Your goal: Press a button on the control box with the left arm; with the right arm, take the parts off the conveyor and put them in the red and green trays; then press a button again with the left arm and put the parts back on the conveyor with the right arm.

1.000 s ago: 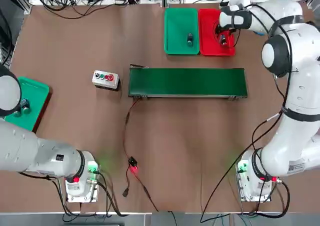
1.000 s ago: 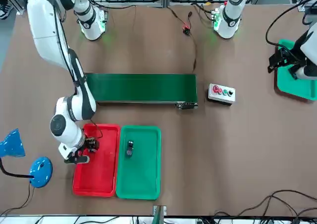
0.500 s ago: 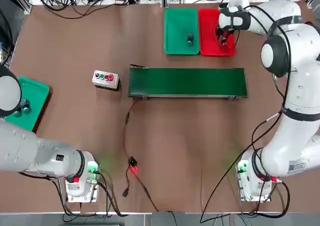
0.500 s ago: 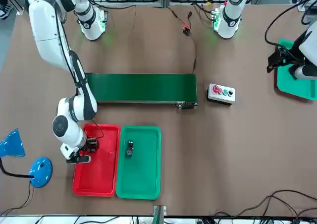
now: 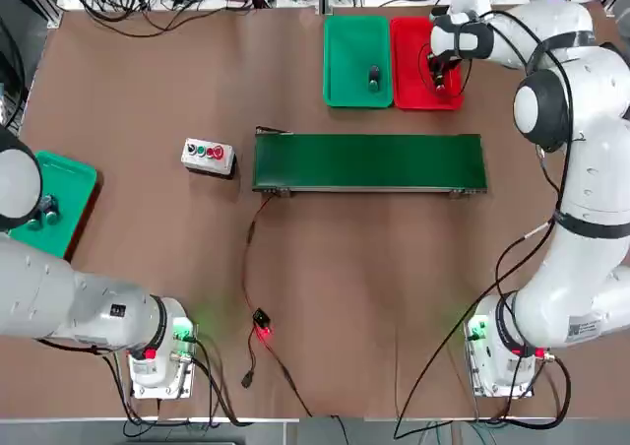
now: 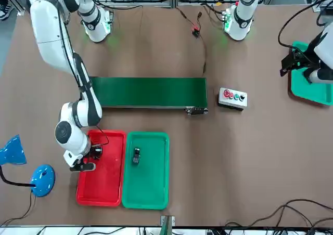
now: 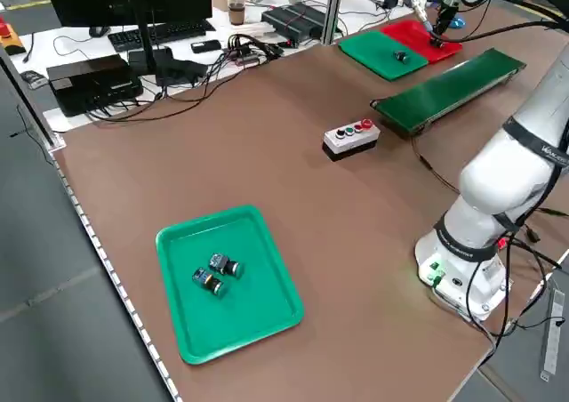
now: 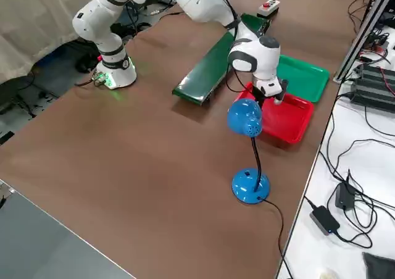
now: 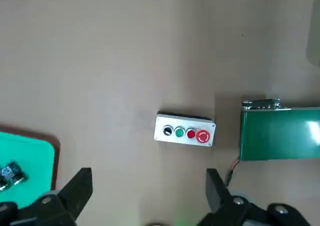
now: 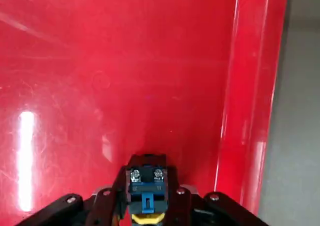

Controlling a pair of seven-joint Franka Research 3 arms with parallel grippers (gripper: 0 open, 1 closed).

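One part (image 10: pixel 146 196) sits clamped between the right gripper (image 5: pixel 440 74)'s fingers, low over the red tray (image 5: pixel 409 46) near its right rim; another part (image 5: pixel 373 77) lies in the green tray (image 5: pixel 346 61). To finish well, I'd keep hold and lift it up out of the tray, clear of the rim. The belt (image 5: pixel 369 162) is bare. The left gripper (image 9: pixel 147 196), fingers apart, hovers by the table's left edge, back from the box (image 5: pixel 208 156).
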